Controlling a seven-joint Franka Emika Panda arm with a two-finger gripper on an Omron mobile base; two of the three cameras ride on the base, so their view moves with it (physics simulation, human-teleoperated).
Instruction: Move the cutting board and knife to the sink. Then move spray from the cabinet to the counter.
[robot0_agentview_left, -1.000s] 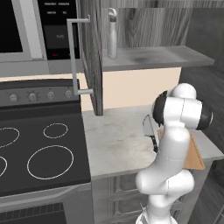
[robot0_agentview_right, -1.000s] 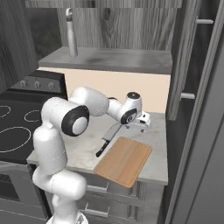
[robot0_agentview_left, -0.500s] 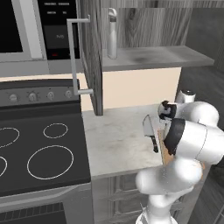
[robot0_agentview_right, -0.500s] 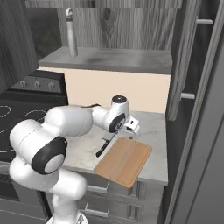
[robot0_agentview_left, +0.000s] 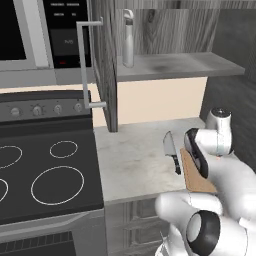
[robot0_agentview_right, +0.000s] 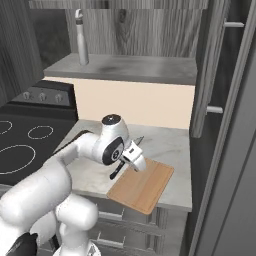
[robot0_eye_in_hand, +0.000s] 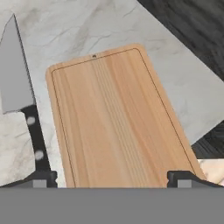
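Room: simulated kitchen, with a pale marble-look counter (robot0_agentview_left: 130, 155) running between a black glass cooktop (robot0_agentview_left: 45, 175) and a tall dark grey panel at the far side.
Surface: counter is flat and mostly bare; beige wall behind it, grey drawer fronts (robot0_agentview_right: 130, 225) below.
Cutting board: thin tan orange-brown wooden board with rounded corners (robot0_eye_in_hand: 116, 118) lies flat near the counter's front edge, not lifted.
Knife: small black-handled knife with a short grey blade (robot0_eye_in_hand: 19, 94) lies on the counter just beside the board's long edge.
Cabinet: dark grey wood-grain wall cabinet (robot0_agentview_left: 107, 65) stands open, its silver bar handle (robot0_agentview_left: 85, 65) swung outward.
Spray: tall slim pale grey-white trigger bottle (robot0_agentview_left: 128, 37) stands upright on the grey inner shelf.
Claw: white arm's two-finger gripper (robot0_eye_in_hand: 111, 177) hovers over the board's near end, jaws spread wide, holding nothing.
Progress: nothing delivered yet; board, knife and spray all remain to be moved.
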